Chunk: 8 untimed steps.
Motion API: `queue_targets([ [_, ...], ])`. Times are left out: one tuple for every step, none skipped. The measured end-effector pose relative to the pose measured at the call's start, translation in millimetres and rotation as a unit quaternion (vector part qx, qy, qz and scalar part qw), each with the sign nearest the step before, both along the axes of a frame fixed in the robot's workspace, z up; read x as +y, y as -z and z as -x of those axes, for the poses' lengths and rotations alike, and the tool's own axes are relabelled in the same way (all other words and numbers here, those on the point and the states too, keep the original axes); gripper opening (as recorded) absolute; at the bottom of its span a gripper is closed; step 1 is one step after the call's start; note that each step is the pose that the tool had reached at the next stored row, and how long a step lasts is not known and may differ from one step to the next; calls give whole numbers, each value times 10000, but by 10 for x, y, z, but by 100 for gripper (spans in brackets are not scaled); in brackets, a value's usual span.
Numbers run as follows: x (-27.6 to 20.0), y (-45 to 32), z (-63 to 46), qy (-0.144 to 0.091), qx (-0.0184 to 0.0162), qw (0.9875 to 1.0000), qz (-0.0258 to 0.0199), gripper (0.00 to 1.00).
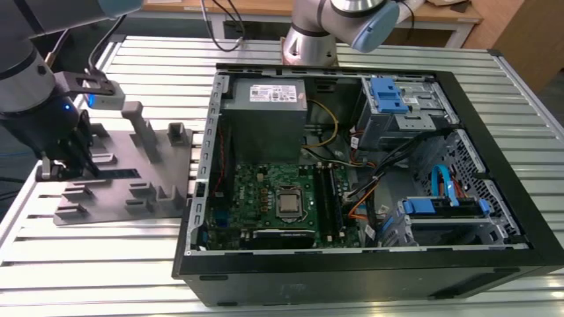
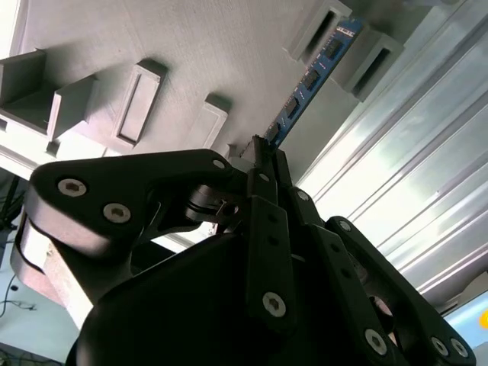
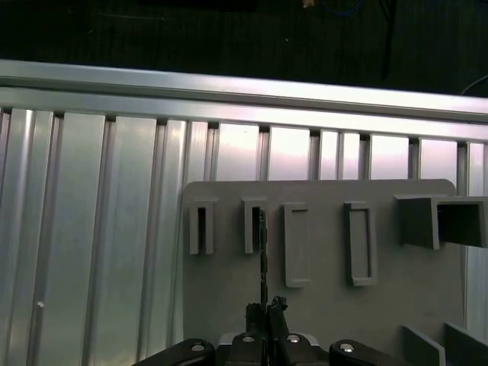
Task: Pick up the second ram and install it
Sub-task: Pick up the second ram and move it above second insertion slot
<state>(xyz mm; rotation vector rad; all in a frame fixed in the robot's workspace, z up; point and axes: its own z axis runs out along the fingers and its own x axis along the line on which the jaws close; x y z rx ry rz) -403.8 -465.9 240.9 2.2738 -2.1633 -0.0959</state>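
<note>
The gripper [image 2: 259, 156] is pinching narrowly on one end of the ram [image 2: 309, 80], holding it. The ram is running edge-on along the grey plate [image 2: 191, 46], its far end sitting between two slotted blocks [image 2: 372, 55]. In the exterior view the gripper is hanging over the plate at the exterior view's left, on the ribbed counter [image 1: 97, 264], well apart from the open case [image 1: 370, 267] and its motherboard [image 1: 264, 188].
</note>
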Motion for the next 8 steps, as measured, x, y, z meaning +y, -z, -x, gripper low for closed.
queue_targets([
  [0, -11, 0, 0, 0, 10000, 0, 11],
  [0, -20, 0, 0, 0, 10000, 0, 11],
  [0, -28, 0, 0, 0, 10000, 0, 11],
  [0, -35, 0, 0, 0, 10000, 0, 11],
  [0, -43, 0, 0, 0, 10000, 0, 11],
  [0, -51, 0, 0, 0, 10000, 0, 11],
  [0, -59, 0, 0, 0, 10000, 0, 11],
  [0, -68, 0, 0, 0, 10000, 0, 11],
])
